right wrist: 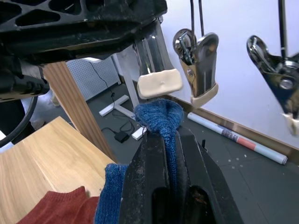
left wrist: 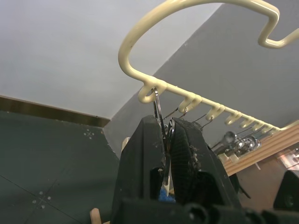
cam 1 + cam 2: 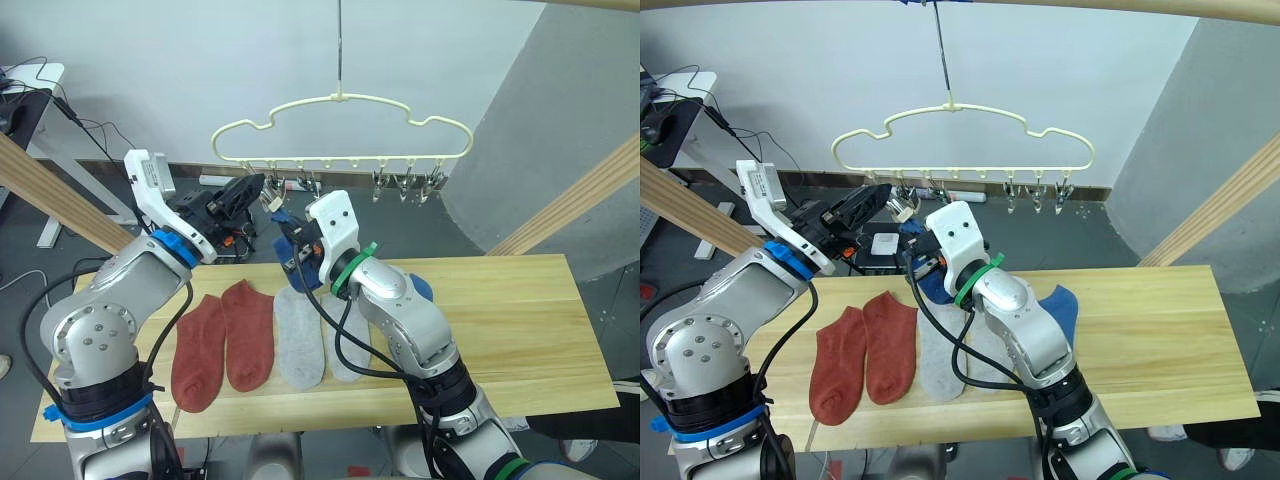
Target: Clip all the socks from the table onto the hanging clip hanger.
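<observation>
The cream clip hanger (image 3: 340,125) hangs above the table's (image 3: 520,330) far edge, with metal clips (image 3: 400,185) along its bottom bar. My left gripper (image 3: 255,190) is shut on the leftmost clip (image 2: 159,112). My right gripper (image 3: 290,235) is shut on a blue sock (image 1: 159,116) and holds its bunched top just below that clip's cream pad (image 1: 160,84). Two rust-red socks (image 3: 200,350) (image 3: 248,335) and two light grey socks (image 3: 298,340) (image 3: 350,355) lie flat side by side on the table. A second blue sock (image 3: 1060,310) lies behind my right arm.
Slanted wooden poles (image 3: 60,195) (image 3: 580,195) flank the table on both sides. Neighbouring clips (image 1: 201,60) hang close to the held one. Cables and a black device (image 3: 215,215) lie on the floor behind the table. The table's right half is bare wood.
</observation>
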Available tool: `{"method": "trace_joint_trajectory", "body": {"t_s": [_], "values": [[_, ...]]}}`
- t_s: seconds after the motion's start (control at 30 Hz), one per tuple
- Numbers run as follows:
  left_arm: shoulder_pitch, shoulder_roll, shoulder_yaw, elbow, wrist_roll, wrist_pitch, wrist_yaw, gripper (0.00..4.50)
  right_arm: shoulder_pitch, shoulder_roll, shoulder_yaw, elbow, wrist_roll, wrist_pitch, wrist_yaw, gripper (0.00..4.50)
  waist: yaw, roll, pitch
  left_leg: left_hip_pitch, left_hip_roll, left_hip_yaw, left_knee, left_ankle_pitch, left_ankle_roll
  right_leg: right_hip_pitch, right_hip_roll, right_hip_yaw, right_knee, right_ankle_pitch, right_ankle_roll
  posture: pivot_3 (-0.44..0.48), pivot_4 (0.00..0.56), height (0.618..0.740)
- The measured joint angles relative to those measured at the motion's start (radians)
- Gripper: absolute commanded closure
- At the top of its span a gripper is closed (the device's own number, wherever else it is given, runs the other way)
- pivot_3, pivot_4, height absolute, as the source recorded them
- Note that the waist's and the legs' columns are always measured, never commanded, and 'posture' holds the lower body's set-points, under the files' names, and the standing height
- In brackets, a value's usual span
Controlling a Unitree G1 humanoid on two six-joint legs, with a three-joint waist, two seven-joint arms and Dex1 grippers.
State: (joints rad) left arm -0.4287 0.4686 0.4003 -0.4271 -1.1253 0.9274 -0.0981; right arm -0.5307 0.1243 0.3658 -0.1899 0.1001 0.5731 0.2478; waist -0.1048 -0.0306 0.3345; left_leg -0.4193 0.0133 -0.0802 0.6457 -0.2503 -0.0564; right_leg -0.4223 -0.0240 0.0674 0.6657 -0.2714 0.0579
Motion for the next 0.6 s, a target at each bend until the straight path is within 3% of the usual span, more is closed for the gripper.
{"method": "trace_joint_trajectory", "body": {"t_s": [0.6], "values": [[0.013, 0.0, -0.018, -0.001, -0.012, -0.021, 0.008, 4.36, -0.003, 0.021, -0.01, 0.0, 0.002, -0.017, 0.004, 4.5, 0.0, 0.0, 0.0, 0.0, 0.0, 0.0, 0.0, 0.0, 0.0, 0.0, 0.0, -0.001, 0.001, 0.0, 0.0, -0.146, 0.332, 0.74]]}}
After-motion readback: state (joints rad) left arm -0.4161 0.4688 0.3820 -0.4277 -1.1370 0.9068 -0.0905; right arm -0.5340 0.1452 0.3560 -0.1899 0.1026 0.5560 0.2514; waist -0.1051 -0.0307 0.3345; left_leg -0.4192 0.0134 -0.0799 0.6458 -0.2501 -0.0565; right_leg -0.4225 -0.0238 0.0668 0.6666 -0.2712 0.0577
